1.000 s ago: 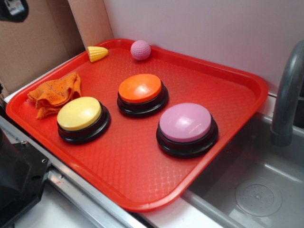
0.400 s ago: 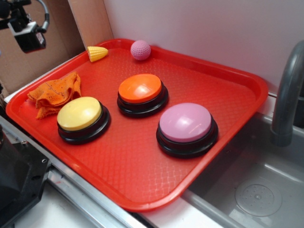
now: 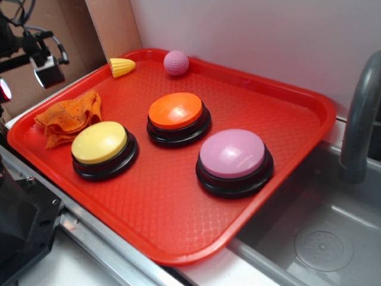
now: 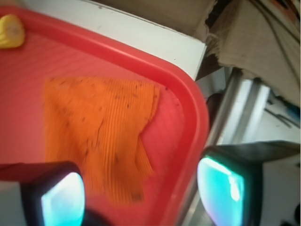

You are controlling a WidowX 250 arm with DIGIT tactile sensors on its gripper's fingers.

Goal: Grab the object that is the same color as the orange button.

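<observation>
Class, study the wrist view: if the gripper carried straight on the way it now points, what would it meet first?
Most likely the wrinkled orange fabric cloth on the red plastic tray. The open gripper frames the cloth's lower edge, though its right finger sits beyond the rim; depth is unclear.

- We find a red tray (image 3: pixel 286 89) resting on a pale desk (image 3: pixel 208 275), beside a grey sink (image 3: pixel 315 238).
- The tray floor carries a fine diamond texture; the rim is raised all round.
- An orange cloth (image 3: pixel 68 116) lies wrinkled near the tray's left corner, just beside the yellow button (image 3: pixel 100 143); in the wrist view it (image 4: pixel 101 132) lies flat close to the rim (image 4: pixel 188 94).
- The orange button (image 3: pixel 176 111) stands mid-tray, the pink button (image 3: pixel 233 154) to its right; all three have black bases.
- A yellow corn toy (image 3: pixel 122 67) and a pink dimpled ball (image 3: pixel 176 62) lie at the far edge, apart.
</observation>
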